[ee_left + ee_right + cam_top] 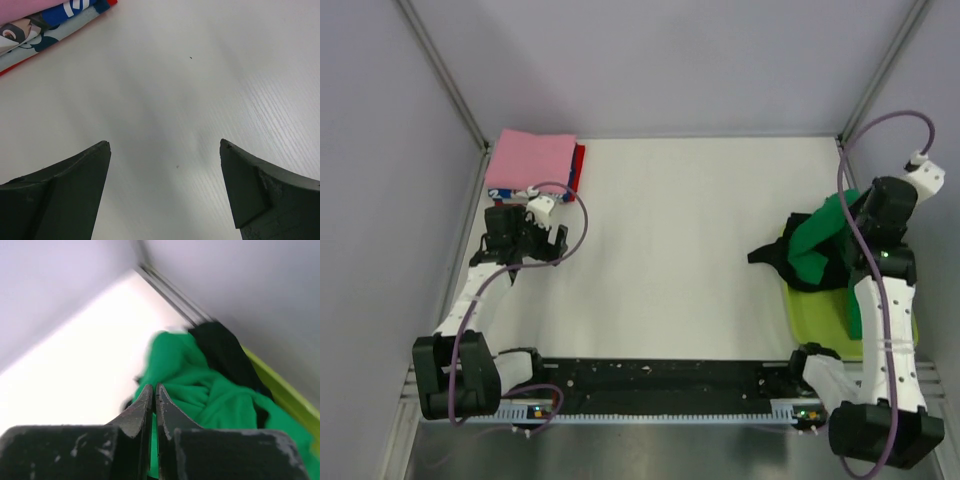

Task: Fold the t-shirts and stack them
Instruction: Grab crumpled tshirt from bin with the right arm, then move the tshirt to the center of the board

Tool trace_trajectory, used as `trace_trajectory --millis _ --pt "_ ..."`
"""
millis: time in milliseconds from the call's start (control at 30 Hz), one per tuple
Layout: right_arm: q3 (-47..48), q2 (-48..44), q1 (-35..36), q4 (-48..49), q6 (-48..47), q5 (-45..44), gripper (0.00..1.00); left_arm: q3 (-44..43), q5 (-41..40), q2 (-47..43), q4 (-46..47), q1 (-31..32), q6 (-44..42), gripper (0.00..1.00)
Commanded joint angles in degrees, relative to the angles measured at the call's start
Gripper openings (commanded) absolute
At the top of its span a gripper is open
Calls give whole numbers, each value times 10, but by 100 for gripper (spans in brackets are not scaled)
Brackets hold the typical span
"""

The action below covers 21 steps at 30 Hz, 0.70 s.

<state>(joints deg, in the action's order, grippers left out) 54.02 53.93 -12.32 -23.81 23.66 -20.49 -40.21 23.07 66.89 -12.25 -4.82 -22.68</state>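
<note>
The right gripper [154, 390] is pinched tight on the green t-shirt [820, 240], a sliver of green cloth showing between its fingers, and that shirt lies bunched with the black t-shirt [770, 255] over the far end of the lime-green tub [810, 320] at the right of the table [670, 250]. The left gripper [165, 145] hangs spread wide over bare tabletop just near of the folded stack at the far left (pink t-shirt [530, 160] on top, printed t-shirt [55, 20] and red t-shirt [581, 165] beneath).

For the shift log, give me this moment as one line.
left hand: open, over table | right hand: shut on green t-shirt | folded stack: far-left corner
</note>
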Motion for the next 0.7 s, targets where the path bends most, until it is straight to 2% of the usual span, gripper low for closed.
trace_trajectory --millis 0,233,333,400,467,533,567,667 --pt "155 -33 82 24 -98 71 0 -28 -1 -8 6 1 -9 94" --pt "367 64 411 41 -222 134 0 -51 -93 4 8 -6 13 94" --pt "433 128 541 77 -254 217 0 -53 -131 5 17 -18 21 95" --pt "493 164 604 86 -265 293 0 -56 -146 4 18 -26 24 95" --pt "527 194 644 91 -268 383 0 -57 -165 4 23 -34 26 95" --pt "522 205 652 125 -241 441 0 -58 -185 6 30 -41 30 96" --pt "503 203 651 139 -207 428 0 -58 -196 8 33 -45 31 96" --pt "429 188 651 153 -210 308 0 -70 -221 17 35 -68 35 97"
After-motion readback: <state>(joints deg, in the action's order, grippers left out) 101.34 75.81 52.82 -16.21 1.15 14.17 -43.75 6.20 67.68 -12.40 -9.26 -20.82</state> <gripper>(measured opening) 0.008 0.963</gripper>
